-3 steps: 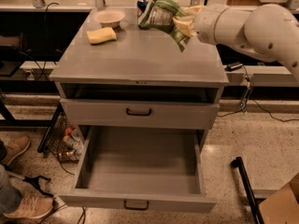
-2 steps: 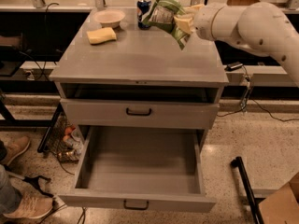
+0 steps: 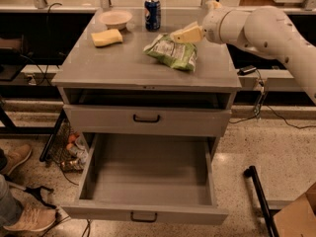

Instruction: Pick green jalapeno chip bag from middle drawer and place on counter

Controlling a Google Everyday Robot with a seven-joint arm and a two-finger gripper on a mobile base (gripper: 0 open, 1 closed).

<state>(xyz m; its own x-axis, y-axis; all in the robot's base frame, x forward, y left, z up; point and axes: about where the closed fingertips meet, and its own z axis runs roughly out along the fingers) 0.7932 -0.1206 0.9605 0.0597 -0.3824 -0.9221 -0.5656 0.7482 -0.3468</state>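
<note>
The broad matte-grey cabinet surface (image 3: 108, 63) carried the crinkly light-green foil chip bag (image 3: 172, 52) right of centre, off every edge. The end effector (image 3: 186, 34) sat at its top corner, grip open. The wide grey metal drawer (image 3: 148, 209) stood open below.

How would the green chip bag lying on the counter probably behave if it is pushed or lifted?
The green jalapeno chip bag looks crumpled and puffy, so it is probably floppy and light and would deform in a grip. Lying flat on the counter, it should slide, not roll. The gripper is at its far right edge.
</note>
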